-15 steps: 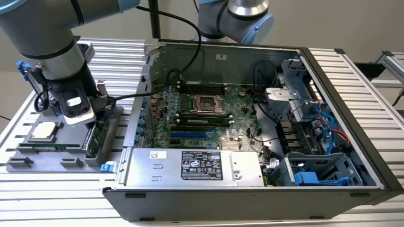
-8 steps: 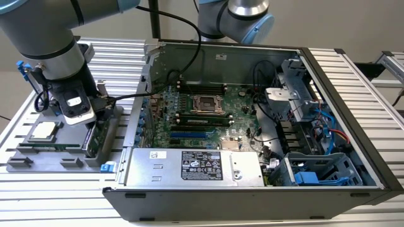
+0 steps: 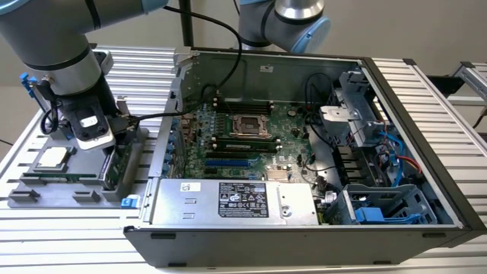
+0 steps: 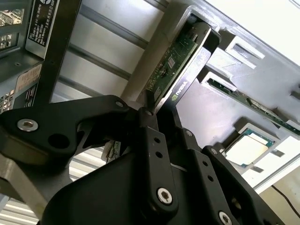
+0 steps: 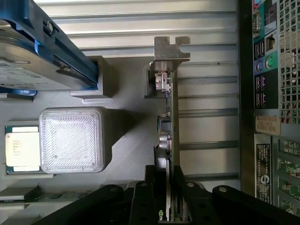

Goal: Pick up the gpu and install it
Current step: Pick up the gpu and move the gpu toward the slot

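Note:
The gpu (image 3: 112, 165) stands on edge in a slot of the grey tray (image 3: 45, 197), at the exterior view's left, beside the open computer case (image 3: 396, 103). Both wrist views show its green board, with a silver bracket (image 5: 169, 49) at the far end and a black cooler (image 4: 187, 79) on one face. My gripper (image 3: 106, 149) is lowered straight over it. In both wrist views the black fingers (image 5: 140, 192) press on the two faces of the gpu (image 5: 170, 108) at its near end, so the gripper (image 5: 165, 190) is shut on the card (image 4: 173, 61), which still sits in its holder.
The tray also holds a processor chip (image 3: 52, 158), a thin memory stick (image 3: 61, 177) and a hard drive with blue rails (image 5: 42, 56). Inside the case lie the motherboard with a blue card slot (image 3: 228, 162), the power supply (image 3: 228, 201) and cables (image 3: 388, 145).

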You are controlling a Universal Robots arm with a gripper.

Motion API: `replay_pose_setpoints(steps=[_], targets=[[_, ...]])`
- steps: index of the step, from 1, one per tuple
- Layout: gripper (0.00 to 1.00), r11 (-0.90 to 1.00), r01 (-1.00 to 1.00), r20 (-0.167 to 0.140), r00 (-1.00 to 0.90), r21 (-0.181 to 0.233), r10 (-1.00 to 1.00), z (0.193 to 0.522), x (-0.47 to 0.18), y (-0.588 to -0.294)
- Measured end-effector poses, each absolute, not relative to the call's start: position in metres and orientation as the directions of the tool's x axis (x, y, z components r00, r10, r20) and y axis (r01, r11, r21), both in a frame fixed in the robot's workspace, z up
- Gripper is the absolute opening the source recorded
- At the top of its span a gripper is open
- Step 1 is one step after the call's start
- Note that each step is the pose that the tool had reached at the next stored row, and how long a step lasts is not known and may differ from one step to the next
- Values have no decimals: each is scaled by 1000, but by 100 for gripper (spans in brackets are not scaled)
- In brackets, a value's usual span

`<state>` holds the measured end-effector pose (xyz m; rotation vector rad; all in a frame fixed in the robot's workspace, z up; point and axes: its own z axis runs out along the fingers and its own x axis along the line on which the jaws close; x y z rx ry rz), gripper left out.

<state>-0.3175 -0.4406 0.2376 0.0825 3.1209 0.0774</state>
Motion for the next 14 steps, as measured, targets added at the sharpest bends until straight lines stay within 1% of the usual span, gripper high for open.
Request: replay_pose_setpoints(steps=[14], targets=[[0,997,52,-17,-998,50,53,251,-317,-441]])
